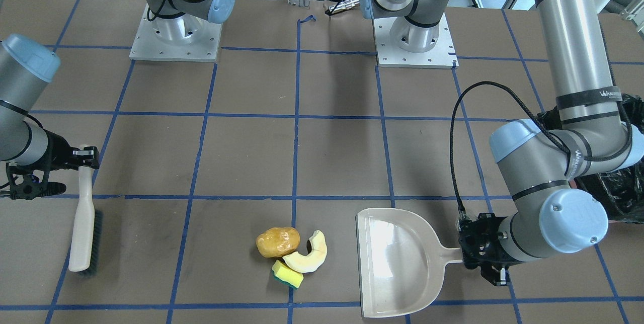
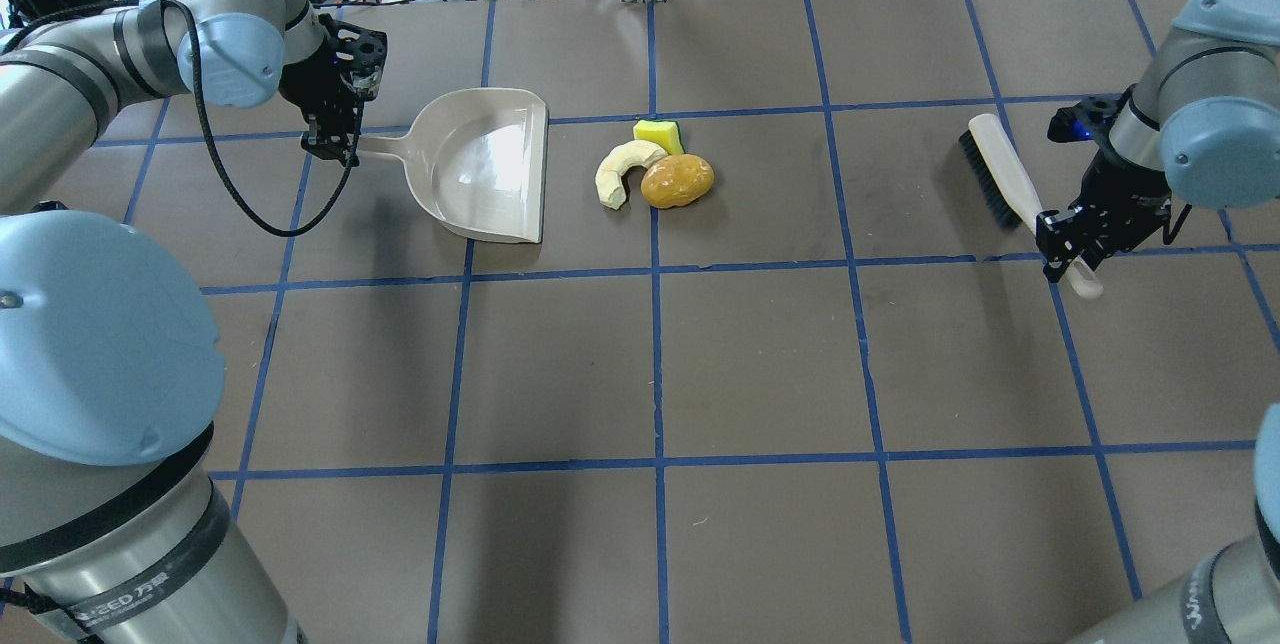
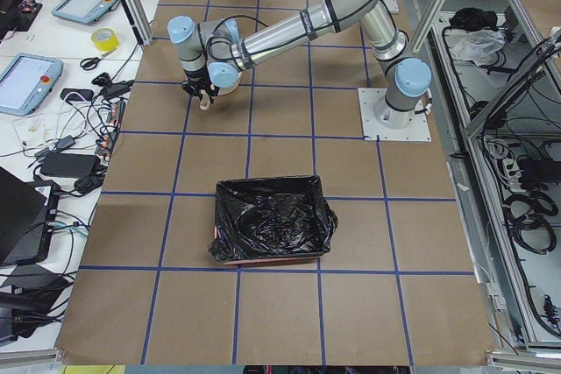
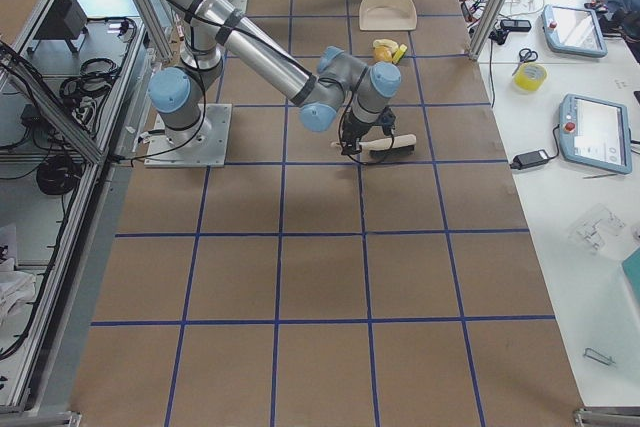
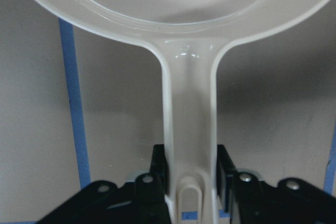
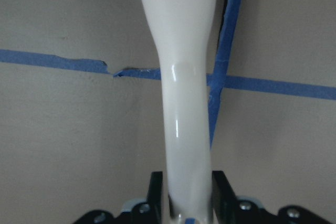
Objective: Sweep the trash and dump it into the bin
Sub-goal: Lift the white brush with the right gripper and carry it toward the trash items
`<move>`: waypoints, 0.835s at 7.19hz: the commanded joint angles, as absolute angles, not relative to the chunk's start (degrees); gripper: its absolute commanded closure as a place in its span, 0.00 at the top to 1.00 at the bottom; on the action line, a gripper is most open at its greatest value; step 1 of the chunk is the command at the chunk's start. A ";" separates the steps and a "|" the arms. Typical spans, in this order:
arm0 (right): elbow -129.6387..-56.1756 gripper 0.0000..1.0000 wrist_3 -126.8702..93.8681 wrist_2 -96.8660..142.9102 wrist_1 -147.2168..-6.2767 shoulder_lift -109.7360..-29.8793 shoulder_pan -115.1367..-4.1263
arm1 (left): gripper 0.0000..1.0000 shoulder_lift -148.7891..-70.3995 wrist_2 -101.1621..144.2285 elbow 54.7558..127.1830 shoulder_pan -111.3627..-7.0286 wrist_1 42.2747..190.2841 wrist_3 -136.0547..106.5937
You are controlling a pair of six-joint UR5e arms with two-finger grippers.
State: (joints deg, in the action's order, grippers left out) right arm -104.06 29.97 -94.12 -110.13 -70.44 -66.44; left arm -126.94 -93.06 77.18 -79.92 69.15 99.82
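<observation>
The trash sits between the two grippers: a golden-brown lump (image 2: 677,181) pressed against a pale crescent slice (image 2: 622,171), with a yellow-and-green sponge (image 2: 659,133) at the slice's far end, seemingly touching it, though that contact is hard to make out. The pile lies just off the open lip of a beige dustpan (image 2: 480,164), with a narrow strip of bare table between them. The left gripper (image 5: 190,179) has its fingers clamped on either side of the dustpan's handle near its end, and the pan's mouth faces the pile. The right gripper (image 6: 186,190) is closing around the white handle of a hand brush (image 2: 1000,174), whose dark bristles run along one side; the brush is well apart from the trash, on the side opposite the pan. Nothing stands between brush and pile.

The bin (image 3: 272,221), a box lined with crinkled black plastic, stands on the table towards the robot's left end, well away from the trash and beyond the left arm's elbow.

The table (image 2: 760,364) is covered in brown sheet marked into squares with blue tape. Two metal base plates (image 1: 176,37) carry the arms. Aluminium posts frame the table, and a white side bench (image 4: 575,97) holds tablets, a roll of yellow tape, scissors and cables.
</observation>
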 commanded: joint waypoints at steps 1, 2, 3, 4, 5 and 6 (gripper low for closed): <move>-104.06 0.29 30.23 -93.87 -110.13 -70.40 -66.45 | 0.21 -127.00 -92.90 77.17 -79.98 69.08 99.76; -104.06 0.24 30.23 -93.87 -110.13 -70.49 -66.45 | 0.21 -127.00 -92.81 77.25 -80.07 69.08 99.76; -103.98 0.20 30.15 -93.78 -110.13 -70.58 -66.45 | 0.21 -127.00 -92.81 77.26 -80.07 69.08 99.76; -103.97 0.20 29.45 -93.52 -110.13 -71.01 -66.79 | 0.21 -127.00 -92.81 77.34 -80.07 69.08 99.76; -103.97 0.20 27.36 -92.21 -110.13 -72.06 -68.62 | 0.21 -127.00 -92.64 77.43 -80.07 69.08 99.76; -103.54 0.20 23.42 -92.20 -109.95 -72.59 -72.04 | 0.21 -127.00 -92.55 77.26 -80.16 69.08 99.76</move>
